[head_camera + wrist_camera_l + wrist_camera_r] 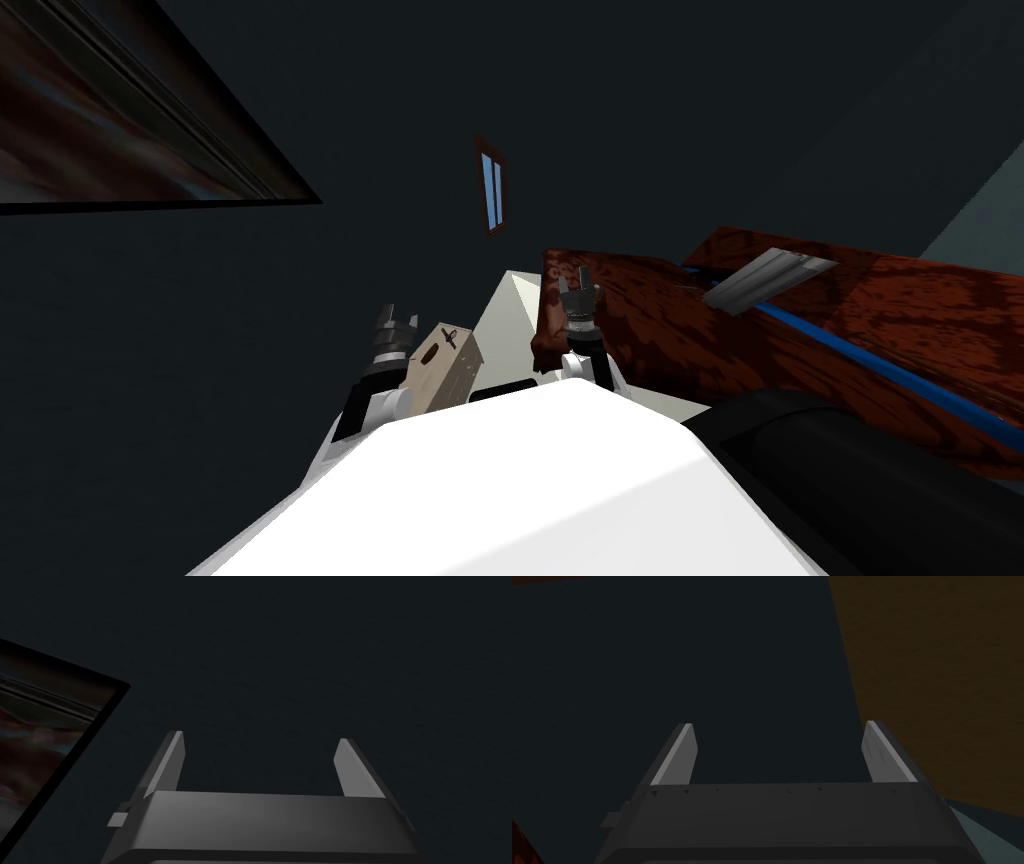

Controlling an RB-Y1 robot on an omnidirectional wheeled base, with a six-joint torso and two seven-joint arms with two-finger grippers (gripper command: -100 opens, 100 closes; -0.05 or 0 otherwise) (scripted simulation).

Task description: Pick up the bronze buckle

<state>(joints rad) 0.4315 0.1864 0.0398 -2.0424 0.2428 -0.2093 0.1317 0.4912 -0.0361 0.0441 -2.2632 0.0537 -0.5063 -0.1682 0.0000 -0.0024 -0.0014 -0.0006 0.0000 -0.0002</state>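
My right gripper (578, 280) is raised in front of the near end of a reddish-brown wooden piece of furniture (800, 330). Its two fingers stand open with nothing between them (777, 751). Past one fingertip lies a flat brown surface (937, 676); the rest beyond is a dark wall. My left gripper (397, 315) is held up to the left of a beige box (445, 365), fingers open and empty (260, 763).
The beige box has dark marks on its top and sits between my two arms, against a white surface (505, 315). On the wooden furniture lie a grey ribbed slab (765, 278) and a blue strip (880, 370). A dark rounded mass (860, 480) lies at the lower right.
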